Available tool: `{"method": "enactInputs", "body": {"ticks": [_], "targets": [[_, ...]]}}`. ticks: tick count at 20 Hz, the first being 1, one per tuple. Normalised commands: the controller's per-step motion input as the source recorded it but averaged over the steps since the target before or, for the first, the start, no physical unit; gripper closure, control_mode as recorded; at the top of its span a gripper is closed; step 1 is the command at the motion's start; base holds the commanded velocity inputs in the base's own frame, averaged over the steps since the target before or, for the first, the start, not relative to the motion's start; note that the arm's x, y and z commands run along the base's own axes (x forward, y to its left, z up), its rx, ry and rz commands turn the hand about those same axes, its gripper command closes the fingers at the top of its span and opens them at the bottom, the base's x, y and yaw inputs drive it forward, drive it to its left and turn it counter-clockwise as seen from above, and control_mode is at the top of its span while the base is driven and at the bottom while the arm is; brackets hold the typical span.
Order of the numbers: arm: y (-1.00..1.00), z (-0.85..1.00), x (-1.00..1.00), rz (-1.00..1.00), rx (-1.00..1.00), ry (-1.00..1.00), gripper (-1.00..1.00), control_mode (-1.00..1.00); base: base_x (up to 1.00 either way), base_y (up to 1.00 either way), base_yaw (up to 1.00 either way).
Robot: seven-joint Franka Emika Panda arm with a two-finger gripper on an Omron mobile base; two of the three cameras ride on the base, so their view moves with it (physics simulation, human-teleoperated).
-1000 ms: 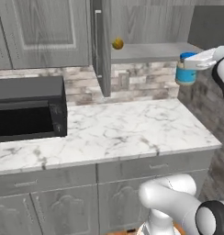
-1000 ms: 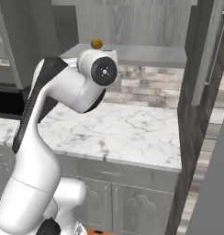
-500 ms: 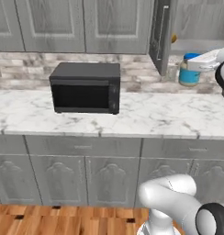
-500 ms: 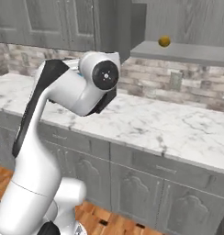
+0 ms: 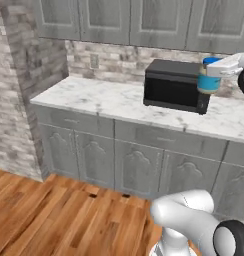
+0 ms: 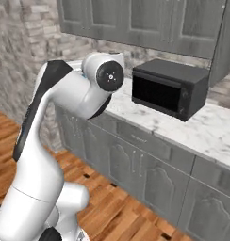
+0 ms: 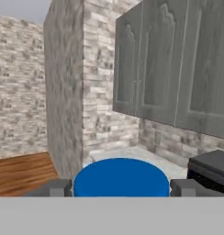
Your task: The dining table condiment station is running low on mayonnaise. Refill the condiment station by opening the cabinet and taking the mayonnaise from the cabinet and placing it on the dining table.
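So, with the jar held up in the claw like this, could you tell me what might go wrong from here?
1. The mayonnaise is pinched only at its sides by the claw, so a jolt might slip it loose.
2. It rides well out from the microwave; only a wide swing could clip it.
3. A drop would hit the wood floor.

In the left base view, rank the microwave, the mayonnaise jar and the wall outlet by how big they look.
1. Microwave, largest.
2. Mayonnaise jar, held in the hand; it sits nearer the camera, so it looks larger than it is.
3. Wall outlet, smallest.
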Motion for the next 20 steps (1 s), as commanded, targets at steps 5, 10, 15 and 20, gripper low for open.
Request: {"method": "enactInputs", "body": {"ticks": [5, 10, 15, 20], "targets": [[0.00, 0.00, 0.00, 0.00, 0.00, 0.00, 1.00, 1.00, -0.07, 0.85, 0.57], [0.00, 0.00, 0.00, 0.00, 0.00, 0.00, 1.00, 1.00, 0.00, 0.65, 0.63], [0.00, 0.00, 0.00, 0.00, 0.00, 0.00, 1.00, 1.00, 0.00, 0.47, 0.65], [0.00, 0.00, 0.00, 0.00, 0.00, 0.00, 1.00, 1.00, 0.00, 0.33, 0.64]]}}
